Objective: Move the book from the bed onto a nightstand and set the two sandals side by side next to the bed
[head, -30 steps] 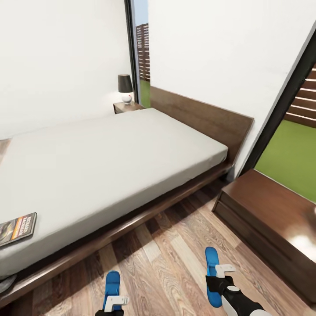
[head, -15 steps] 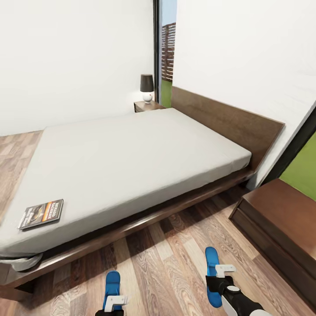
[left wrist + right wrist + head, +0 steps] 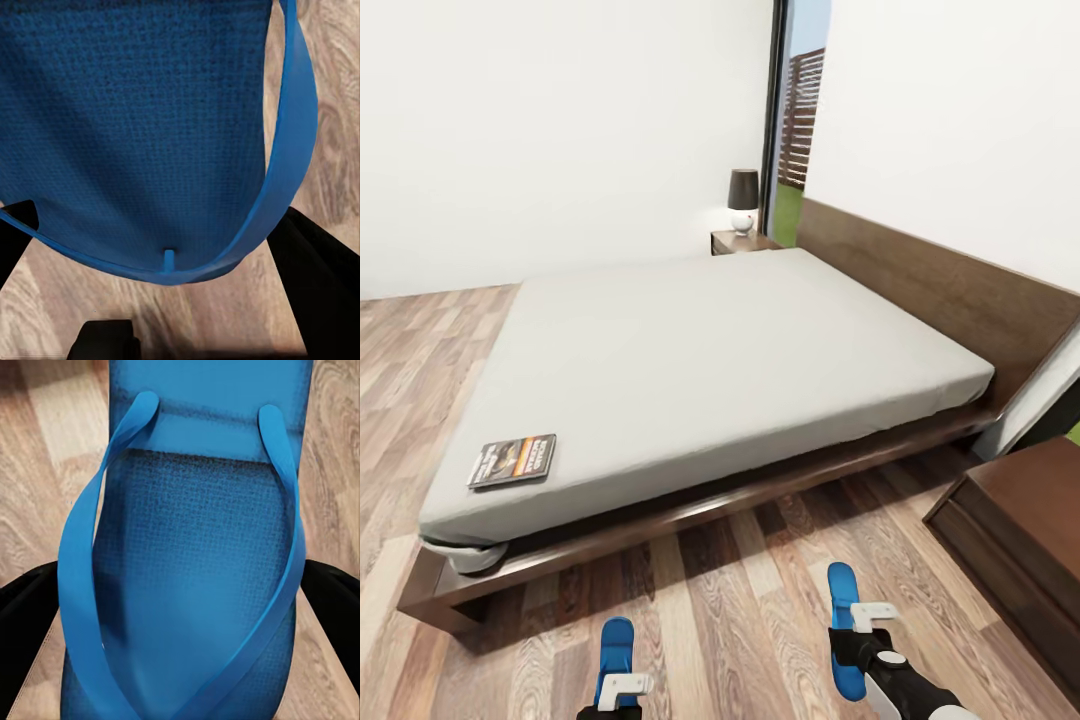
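A blue sandal is gripped by the left gripper and another by the right gripper, carried over the floor for setting down beside the bed.

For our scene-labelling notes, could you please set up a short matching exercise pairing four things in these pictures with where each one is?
Things:
1. book
2. lamp
3. left sandal
4. right sandal

Places:
A. on the far nightstand, beside the headboard
B. held by the right end effector, above the wood floor
C. on the mattress, near the foot corner of the bed
D. held by the left end effector, above the wood floor

Pairs: 1-C, 2-A, 3-D, 4-B
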You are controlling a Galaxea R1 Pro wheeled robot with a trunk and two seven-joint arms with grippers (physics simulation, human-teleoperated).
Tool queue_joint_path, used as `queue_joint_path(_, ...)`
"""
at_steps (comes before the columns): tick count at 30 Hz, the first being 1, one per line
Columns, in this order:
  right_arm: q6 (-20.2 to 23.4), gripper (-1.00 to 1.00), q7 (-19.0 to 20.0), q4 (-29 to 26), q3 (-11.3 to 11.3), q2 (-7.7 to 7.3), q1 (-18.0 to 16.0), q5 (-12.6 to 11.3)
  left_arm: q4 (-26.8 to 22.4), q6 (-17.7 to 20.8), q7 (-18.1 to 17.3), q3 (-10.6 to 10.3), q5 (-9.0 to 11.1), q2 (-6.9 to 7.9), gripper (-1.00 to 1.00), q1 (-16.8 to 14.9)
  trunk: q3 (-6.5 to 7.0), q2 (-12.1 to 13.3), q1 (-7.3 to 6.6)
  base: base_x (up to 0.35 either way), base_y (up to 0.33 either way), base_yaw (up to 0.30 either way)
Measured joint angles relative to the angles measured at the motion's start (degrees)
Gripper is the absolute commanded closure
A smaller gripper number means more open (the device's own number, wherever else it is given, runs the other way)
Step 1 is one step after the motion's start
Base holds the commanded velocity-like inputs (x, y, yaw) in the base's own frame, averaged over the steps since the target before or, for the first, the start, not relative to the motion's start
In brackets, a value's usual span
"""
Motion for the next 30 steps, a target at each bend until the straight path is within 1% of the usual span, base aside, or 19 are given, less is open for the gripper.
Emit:
queue_joint_path(14, 0.0, 1.00, 0.0, 0.0, 0.0, -0.06, 0.0, 0.0, 0.0, 0.0, 0.0, 0.0, 0.1, 0.00, 1.00, 0.0, 0.00, 0.0, 0.00, 0.000, 0.000, 0.281)
queue_joint_path(19, -0.6, 1.00, 0.0, -1.2, 0.0, -0.20, 0.0, 0.0, 0.0, 0.0, 0.0, 0.0, 0.0, -0.08, 1.00, 0.0, 0.00, 0.0, 0.00, 0.000, 0.000, 0.281)
queue_joint_path(22, -1.4, 1.00, 0.0, -4.0, 0.0, -0.13, 0.2, -0.1, 0.0, 0.0, 0.0, 0.0, 0.0, -0.09, 1.00, 0.0, 0.00, 0.0, 0.00, 0.000, 0.000, 0.281)
queue_joint_path(25, -1.2, 1.00, 0.0, -7.5, 0.0, 0.07, 1.9, 0.0, 0.0, 0.0, 0.0, 0.0, 0.0, -0.09, 1.00, 0.0, 0.00, 0.0, 0.00, 0.000, 0.000, 0.279)
queue_joint_path(27, 0.5, 1.00, 0.0, -11.6, 0.0, 0.10, 3.6, -0.2, 0.0, 0.0, 0.0, 0.0, 0.0, -0.09, 1.00, 0.0, 0.00, 0.0, 0.00, 0.000, 0.000, 0.264)
queue_joint_path(29, 3.4, 1.00, 0.0, -15.2, -0.1, 0.10, 4.9, -0.4, 0.0, 0.0, 0.0, 0.0, 0.0, -0.09, 1.00, 0.0, 0.00, 0.0, 0.00, 0.000, 0.000, 0.250)
queue_joint_path(30, 5.1, 1.00, 0.0, -19.4, -0.1, 0.10, 6.8, -0.5, 0.0, 0.0, 0.0, 0.0, 0.0, -0.09, 1.00, 0.0, 0.00, 0.0, 0.00, 0.000, 0.000, 0.237)
